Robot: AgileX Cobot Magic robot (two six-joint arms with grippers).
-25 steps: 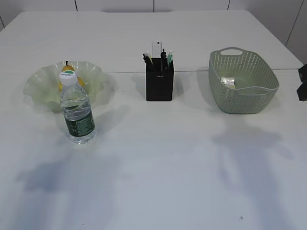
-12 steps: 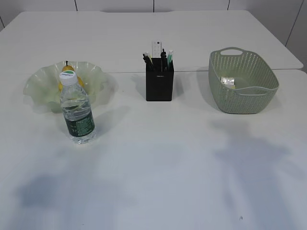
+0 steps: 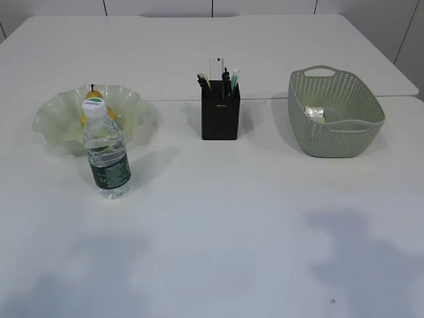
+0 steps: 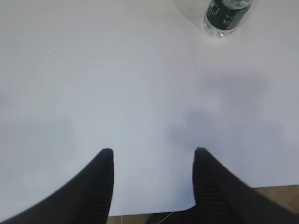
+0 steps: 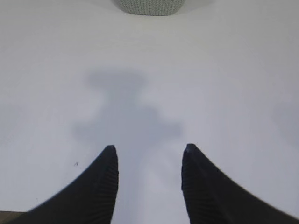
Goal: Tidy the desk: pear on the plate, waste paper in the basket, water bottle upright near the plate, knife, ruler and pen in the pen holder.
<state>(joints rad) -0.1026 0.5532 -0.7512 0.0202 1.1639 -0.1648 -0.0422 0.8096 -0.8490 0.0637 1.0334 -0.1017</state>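
**Desk items in their places, both jaws spread above the bench**

On the white bench point(image 3: 218, 218) the water bottle point(image 3: 106, 151) stands upright just in front of the green wavy plate point(image 3: 56, 116). A yellow pear point(image 3: 95, 97) lies on the plate, mostly hidden behind the bottle cap. In the middle stands the black pen holder point(image 3: 220, 118); a white ruler point(image 3: 216, 67) and some pens point(image 3: 233, 78) stick out of its top. I cannot tell which of the dark items inside is the knife. At the right is the green basket point(image 3: 344, 132), and a crumpled waste paper point(image 3: 314, 112) lies inside it.

No arm shows in the exterior view. The left gripper point(image 4: 153, 150) hangs over bare bench with its jaws spread and nothing between them; the bottle base is at the top edge of its view. The right gripper point(image 5: 148, 147) has its jaws spread too, empty, with the basket bottom at the top edge.
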